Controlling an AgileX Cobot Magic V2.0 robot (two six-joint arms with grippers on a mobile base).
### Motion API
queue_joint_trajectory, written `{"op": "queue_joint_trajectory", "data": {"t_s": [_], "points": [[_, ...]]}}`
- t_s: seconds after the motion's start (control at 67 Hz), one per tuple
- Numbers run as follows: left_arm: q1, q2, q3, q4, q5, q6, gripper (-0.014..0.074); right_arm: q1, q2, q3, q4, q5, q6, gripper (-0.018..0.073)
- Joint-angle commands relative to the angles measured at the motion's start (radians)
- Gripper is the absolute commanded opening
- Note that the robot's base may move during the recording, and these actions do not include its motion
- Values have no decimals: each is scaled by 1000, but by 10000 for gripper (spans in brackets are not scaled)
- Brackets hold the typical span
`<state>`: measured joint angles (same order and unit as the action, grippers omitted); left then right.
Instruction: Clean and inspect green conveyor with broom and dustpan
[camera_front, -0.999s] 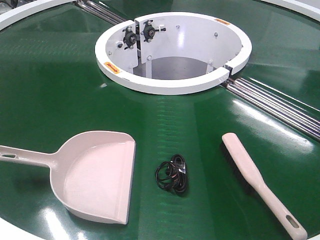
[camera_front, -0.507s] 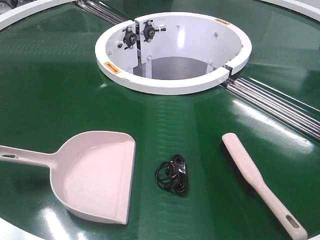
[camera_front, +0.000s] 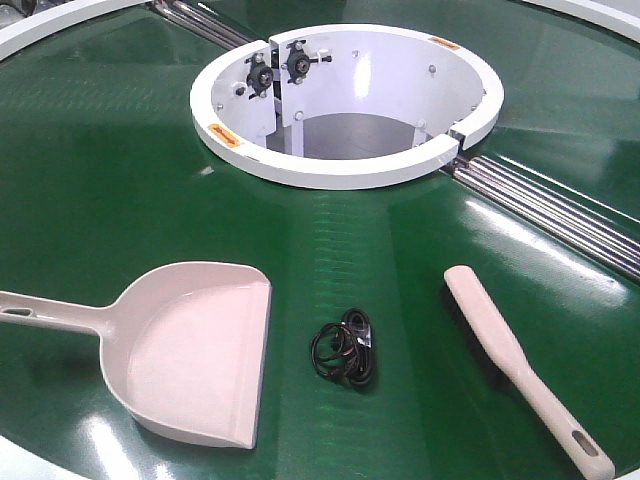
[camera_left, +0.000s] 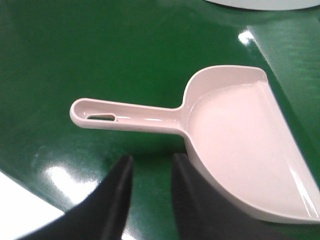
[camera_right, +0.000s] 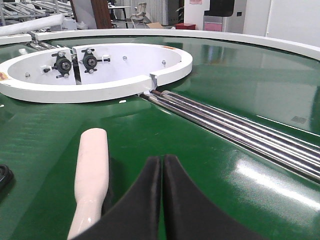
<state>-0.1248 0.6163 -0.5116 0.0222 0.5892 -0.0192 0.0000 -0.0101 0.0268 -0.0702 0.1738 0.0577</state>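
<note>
The dustpan (camera_front: 195, 350) is laid on the conveyor (camera_front: 100, 180) at left, the broom (camera_front: 503, 345) at right, a black cable coil (camera_front: 345, 350) between them. The left gripper (camera_left: 150, 175) is seen parted and empty near the dustpan handle; the right gripper (camera_right: 162, 170) is pressed closed, empty, beside the broom.

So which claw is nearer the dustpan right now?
Left. The left claw hovers open just short of the handle of the dustpan, not touching it. The right claw, shut, is beside the broom, with no dustpan in its view.
</note>
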Motion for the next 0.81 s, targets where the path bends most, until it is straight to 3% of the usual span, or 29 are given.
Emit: {"op": "queue_joint_trajectory", "data": {"t_s": [0.0,0.089,0.179,0.373,0.537,0.656,0.791], "points": [[0,7,-34,-7,-49,2,342,-4,-18,21,-2,-75,-3,-10],[0,7,-34,-8,-48,1,441,-4,-18,21,-2,-75,-3,-10],[0,7,-34,-15,-33,-3,486,-4,-18,21,-2,-75,-3,-10],[0,7,-49,-22,-37,-25,488,-4,-18,21,-2,-75,-3,-10],[0,102,-199,-35,98,-16,488,-4,-18,21,-2,-76,-3,-10],[0,214,-346,-35,233,76,488,-4,-18,21,-2,-76,-3,-10],[0,375,-508,-34,416,280,488,-4,-18,21,-2,-76,-3,-10]]}}
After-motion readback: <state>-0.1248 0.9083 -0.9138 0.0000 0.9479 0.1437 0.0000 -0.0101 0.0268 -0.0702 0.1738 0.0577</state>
